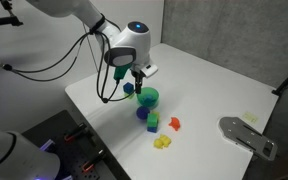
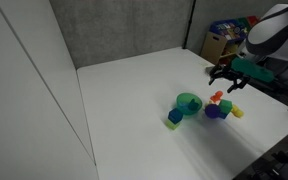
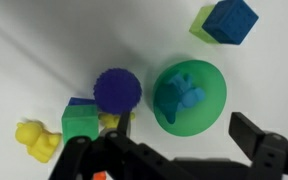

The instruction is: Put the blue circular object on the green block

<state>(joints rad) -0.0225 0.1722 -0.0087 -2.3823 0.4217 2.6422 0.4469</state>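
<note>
The dark blue-violet ball (image 3: pixel 117 91) rests against the upper right corner of the bright green block (image 3: pixel 80 124). I cannot tell whether it lies on the block or beside it. Both exterior views show the ball (image 1: pixel 142 113) (image 2: pixel 214 112) close to the green block (image 1: pixel 152 124). My gripper (image 3: pixel 182 120) is open and empty. It hangs above the table, over the near edge of the green bowl (image 3: pixel 209 115), to the right of the ball. It also shows in both exterior views (image 1: pixel 135 78) (image 2: pixel 227 80).
A blue-teal toy (image 3: pixel 179 95) lies in the green bowl. A dark blue cube (image 3: pixel 230 20) with a yellow-green piece (image 3: pixel 200 24) sits beyond it. A yellow toy (image 3: pixel 39 142) lies left of the green block. An orange piece (image 1: pixel 174 124) lies nearby. A grey plate (image 1: pixel 248 135) lies at the table's edge.
</note>
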